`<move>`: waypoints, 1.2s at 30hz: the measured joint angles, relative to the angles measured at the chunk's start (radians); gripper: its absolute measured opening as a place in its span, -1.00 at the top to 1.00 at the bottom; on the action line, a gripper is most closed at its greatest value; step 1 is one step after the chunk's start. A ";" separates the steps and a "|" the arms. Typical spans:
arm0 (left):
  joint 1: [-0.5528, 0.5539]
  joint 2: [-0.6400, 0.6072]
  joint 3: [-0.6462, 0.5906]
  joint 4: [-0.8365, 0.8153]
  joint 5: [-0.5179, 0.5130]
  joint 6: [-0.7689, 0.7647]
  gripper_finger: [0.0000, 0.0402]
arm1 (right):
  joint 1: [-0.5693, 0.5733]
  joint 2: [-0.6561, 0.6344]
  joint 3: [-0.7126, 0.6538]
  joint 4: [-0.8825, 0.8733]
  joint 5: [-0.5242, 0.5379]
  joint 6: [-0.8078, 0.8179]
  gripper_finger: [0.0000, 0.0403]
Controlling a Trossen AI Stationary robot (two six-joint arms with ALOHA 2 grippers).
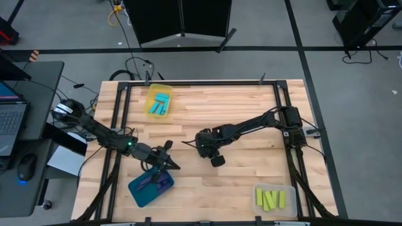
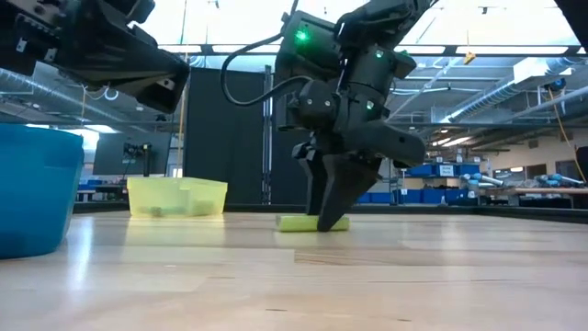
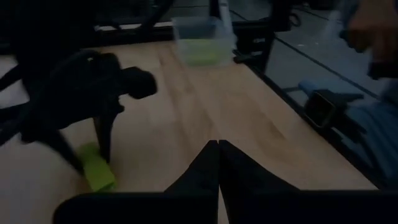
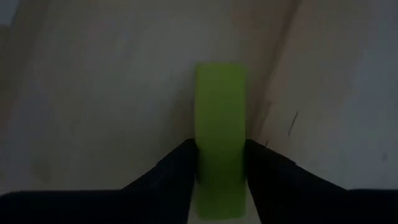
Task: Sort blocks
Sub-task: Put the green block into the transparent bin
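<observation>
My right gripper points down at mid-table, closing on a yellow-green block that lies flat on the wood. In the high view the gripper hides that block. My left gripper is shut and empty. It hovers over the far rim of the blue tray, which holds purple blocks. Cyan blocks lie in the yellow tray. Several yellow-green blocks lie in the clear tray. My right gripper is closing on the yellow-green block between its two fingers, on the two long sides near the middle. The fingers come from above, pointing down, and lie across the bar. The block rests flat on the table.
The yellow tray sits at the table's far left, the blue tray at the near left, the clear tray at the near right corner. Bare wood lies between them. A black frame rail borders the table. A desk with a laptop stands to the left.
</observation>
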 joint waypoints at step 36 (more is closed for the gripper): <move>0.104 0.003 0.000 0.040 -0.357 -0.532 0.11 | 0.262 -0.105 -0.001 0.076 0.782 0.148 0.44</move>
